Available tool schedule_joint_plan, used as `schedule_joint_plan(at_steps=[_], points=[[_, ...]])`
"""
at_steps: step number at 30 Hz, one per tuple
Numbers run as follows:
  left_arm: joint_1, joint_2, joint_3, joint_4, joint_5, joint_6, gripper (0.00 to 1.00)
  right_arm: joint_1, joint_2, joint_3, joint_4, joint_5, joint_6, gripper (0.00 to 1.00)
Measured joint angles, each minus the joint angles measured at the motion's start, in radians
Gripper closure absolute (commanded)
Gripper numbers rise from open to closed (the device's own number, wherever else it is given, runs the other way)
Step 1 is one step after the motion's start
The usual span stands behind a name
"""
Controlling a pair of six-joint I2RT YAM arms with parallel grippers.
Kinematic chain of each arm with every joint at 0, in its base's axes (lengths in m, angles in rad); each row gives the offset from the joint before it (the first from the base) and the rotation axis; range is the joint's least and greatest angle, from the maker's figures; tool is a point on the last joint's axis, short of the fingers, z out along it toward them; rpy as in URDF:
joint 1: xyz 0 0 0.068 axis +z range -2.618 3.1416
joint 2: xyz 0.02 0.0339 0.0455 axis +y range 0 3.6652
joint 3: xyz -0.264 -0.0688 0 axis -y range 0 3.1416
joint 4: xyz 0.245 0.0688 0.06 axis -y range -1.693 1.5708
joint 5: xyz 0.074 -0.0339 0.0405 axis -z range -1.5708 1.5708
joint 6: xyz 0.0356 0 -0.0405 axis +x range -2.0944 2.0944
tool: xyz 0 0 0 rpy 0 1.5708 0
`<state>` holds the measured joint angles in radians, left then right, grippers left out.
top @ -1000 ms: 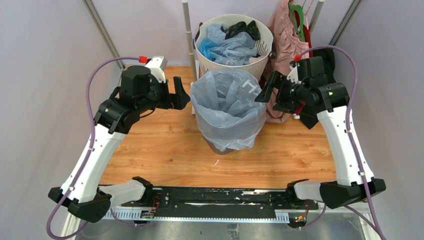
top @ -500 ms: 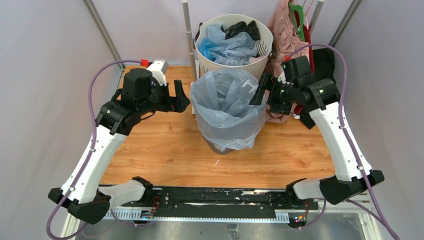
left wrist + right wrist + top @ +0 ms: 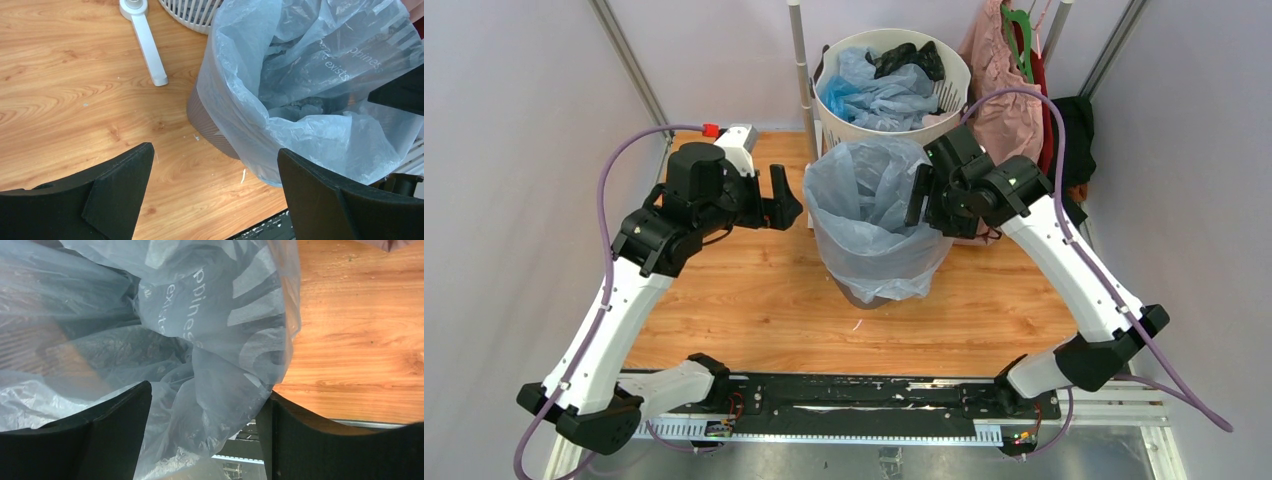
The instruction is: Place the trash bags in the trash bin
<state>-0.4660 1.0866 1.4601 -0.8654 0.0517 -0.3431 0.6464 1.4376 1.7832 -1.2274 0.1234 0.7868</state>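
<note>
Overhead view, clock readings centred on the trash bin (image 3: pixel 864 293), 6 o'clock toward the arm bases. The bin stands upright mid-table on the wooden table (image 3: pixel 754 290); only its dark grey lower wall shows. A pale blue see-through trash bag (image 3: pixel 879 225) sits in it, with the mouth folded out over the rim and hanging most of the way down the sides. The bag carries white lettering, with "exists" legible in both wrist views. At 12 o'clock, just behind the bin, is a round white slotted basket (image 3: pixel 944 125) holding more crumpled blue bags (image 3: pixel 879 100) and something black (image 3: pixel 909 60). A pink garment (image 3: pixel 999 90) hangs at about 1 o'clock. The white foot of a rack (image 3: pixel 147 47) lies on the table near 11 o'clock. The left arm (image 3: pixel 624 300) reaches in from 9 o'clock. Its jaws are spread fully wide and empty, just beside the bin but apart from it, fingers (image 3: pixel 115 200) framing bare wood and the bag's near flank. The right arm (image 3: pixel 1064 260) comes in from 3 o'clock. Its jaws are parted wide and straddle the bag's overhanging rim, with film between the fingers (image 3: pixel 110 440). They have not closed on it, and I cannot tell whether the pads touch the plastic.
</note>
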Motion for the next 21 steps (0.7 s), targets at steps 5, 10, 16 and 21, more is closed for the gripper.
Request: schedule_joint_plan(at_steps=[5,10,16,21], points=[[0.000,-0.003,-0.003,0.001,0.009,0.003,0.00,0.011,0.005,-0.022,-0.006,0.056,0.028,0.37],[0.003,-0.005,-0.010,0.002,0.013,0.014,0.00,0.012,0.026,-0.027,-0.018,0.080,-0.004,0.59],[0.022,-0.012,-0.002,-0.018,0.014,0.029,0.00,0.011,0.125,0.080,-0.044,0.076,-0.114,0.97],[0.028,-0.018,0.062,-0.058,0.020,0.037,0.00,0.021,0.178,0.172,-0.099,-0.035,-0.265,1.00]])
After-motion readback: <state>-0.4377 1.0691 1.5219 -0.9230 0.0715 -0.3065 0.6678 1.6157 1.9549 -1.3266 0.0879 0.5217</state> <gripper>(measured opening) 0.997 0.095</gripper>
